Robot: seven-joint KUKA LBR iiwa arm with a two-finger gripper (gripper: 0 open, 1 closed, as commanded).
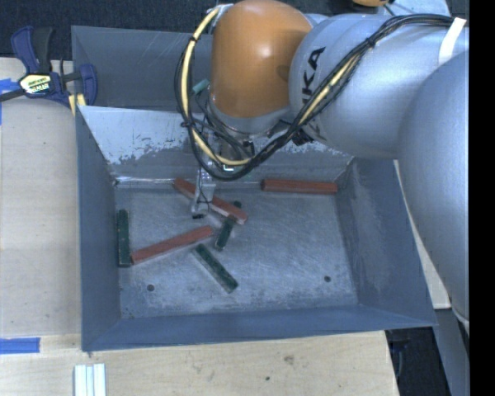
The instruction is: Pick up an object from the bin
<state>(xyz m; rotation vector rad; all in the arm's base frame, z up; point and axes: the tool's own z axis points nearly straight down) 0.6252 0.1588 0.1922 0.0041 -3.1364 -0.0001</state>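
My gripper (203, 205) hangs under the orange wrist cover, near the middle of the bin's back half. Its fingertips reach down onto a reddish-brown stick (216, 203) that lies slanted on the bin floor. Just right of the tips lies a short dark green stick (223, 236). Below them a longer reddish-brown stick (172, 245) runs leftward and down. Another dark green stick (215, 269) lies further towards the front.
A dark green stick (123, 238) lies upright along the left side of the floor. A reddish-brown stick (299, 186) rests by the back wall on the right. The arm and its cables hang over the bin's back right.
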